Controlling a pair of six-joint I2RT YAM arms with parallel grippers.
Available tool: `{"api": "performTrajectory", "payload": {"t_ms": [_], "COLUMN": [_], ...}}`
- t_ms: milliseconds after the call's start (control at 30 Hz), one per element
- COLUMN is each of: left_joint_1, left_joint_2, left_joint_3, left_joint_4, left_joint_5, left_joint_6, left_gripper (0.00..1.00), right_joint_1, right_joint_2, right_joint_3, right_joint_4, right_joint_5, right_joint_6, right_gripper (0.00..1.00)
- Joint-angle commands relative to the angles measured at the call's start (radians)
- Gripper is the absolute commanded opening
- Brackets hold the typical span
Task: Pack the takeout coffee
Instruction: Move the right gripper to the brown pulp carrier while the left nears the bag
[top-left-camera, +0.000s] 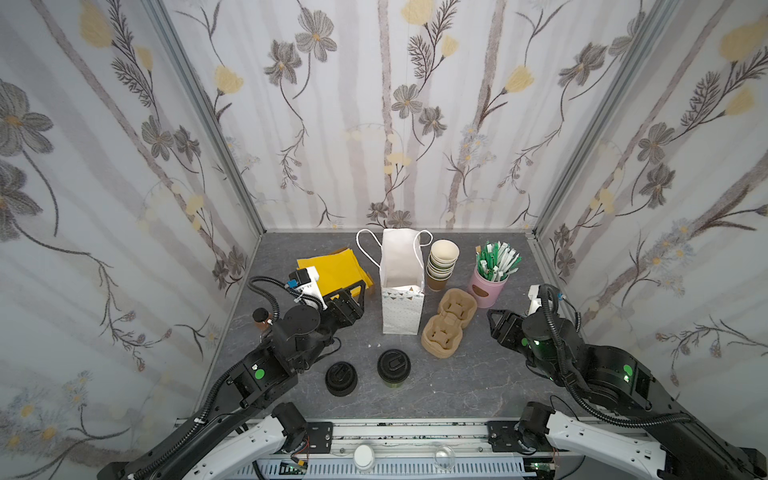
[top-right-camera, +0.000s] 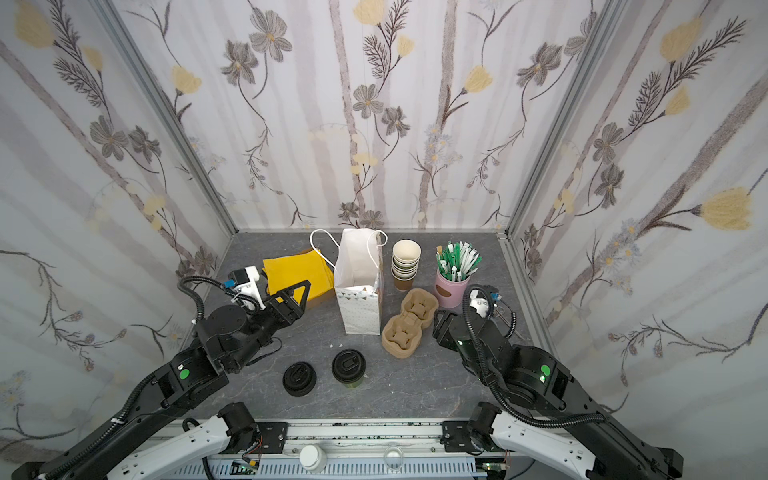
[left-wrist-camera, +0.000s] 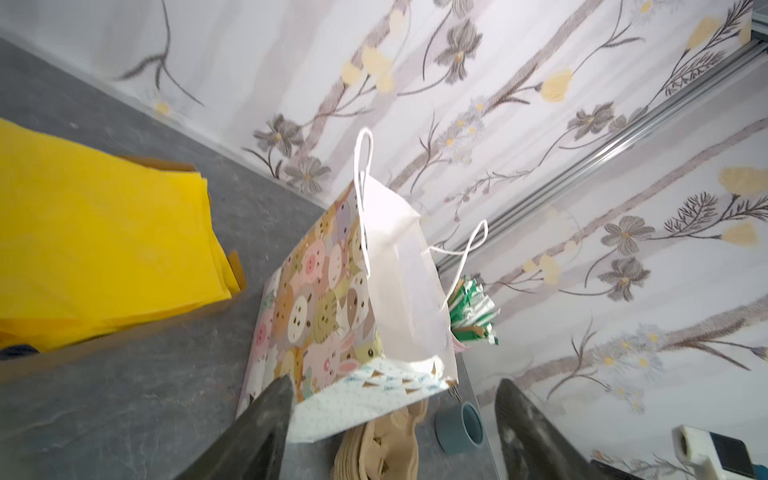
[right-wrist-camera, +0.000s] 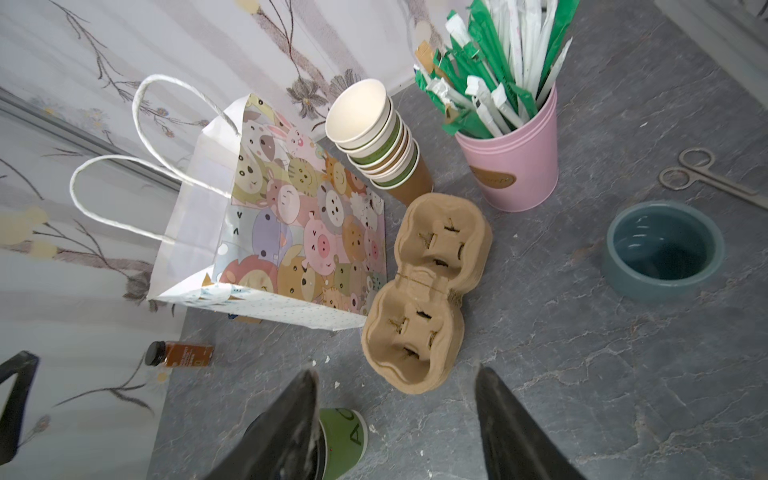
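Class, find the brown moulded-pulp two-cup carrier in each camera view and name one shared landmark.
In a top view: brown moulded-pulp two-cup carrier on the table, just right of the white-handled paper gift bag.
In a top view: carrier in the same place, right of the bag.
Left wrist: only part shows, beyond the bag's base.
Right wrist: whole carrier, beside the bag's printed side.
Shared landmark: the bag.
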Motion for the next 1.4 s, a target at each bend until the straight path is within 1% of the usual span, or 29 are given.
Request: {"api": "performTrajectory", "payload": {"t_ms": [0,100,133,267,400,567,667,700,833,1000,1133,1267,1367], "left_joint_1": [0.001,0.003,0.004,0.007,0.019,0.077,0.115,0.13,0.171,0.218,0.239,0.257,0.264], "left_joint_2": [0.043,0.104,0.123,0.22,0.307,0.386,0.416,0.424,0.451,0.481,0.489,0.491,0.493], "left_joint_3": [0.038,0.062,0.068,0.108,0.161,0.209,0.224,0.229,0.233,0.242,0.239,0.242,0.244], "left_joint_4": [0.084,0.151,0.172,0.234,0.268,0.28,0.281,0.281,0.296,0.306,0.308,0.321,0.333], "left_joint_5": [-0.192,-0.22,-0.218,-0.22,-0.223,-0.137,-0.092,-0.079,-0.063,0.002,0.011,0.005,-0.001], "left_joint_6": [0.144,0.164,0.166,0.162,0.174,0.198,0.21,0.213,0.223,0.253,0.258,0.257,0.259], "left_gripper": [0.79,0.81,0.81,0.82,0.84,0.86,0.86,0.87,0.87,0.87,0.87,0.87,0.87], "right_joint_1": [-0.037,-0.113,-0.159,-0.295,-0.395,-0.469,-0.509,-0.535,-0.633,-0.651,-0.642,-0.588,-0.543], "right_joint_2": [0.06,0.127,0.151,0.265,0.373,0.469,0.522,0.545,0.66,0.796,0.836,0.824,0.802], "right_joint_3": [0.05,0.097,0.113,0.204,0.309,0.386,0.416,0.426,0.495,0.606,0.636,0.615,0.564], "right_joint_4": [0.059,0.148,0.171,0.218,0.215,0.207,0.195,0.19,0.139,0.071,0.041,-0.02,-0.068], "right_joint_5": [0.1,0.084,0.065,-0.048,-0.159,-0.281,-0.327,-0.365,-0.495,-0.547,-0.587,-0.541,-0.495], "right_joint_6": [-0.094,-0.183,-0.208,-0.284,-0.34,-0.385,-0.405,-0.408,-0.403,-0.411,-0.401,-0.374,-0.31], "right_gripper": [0.64,0.67,0.68,0.68,0.69,0.69,0.71,0.7,0.61,0.6,0.55,0.54,0.55]}}
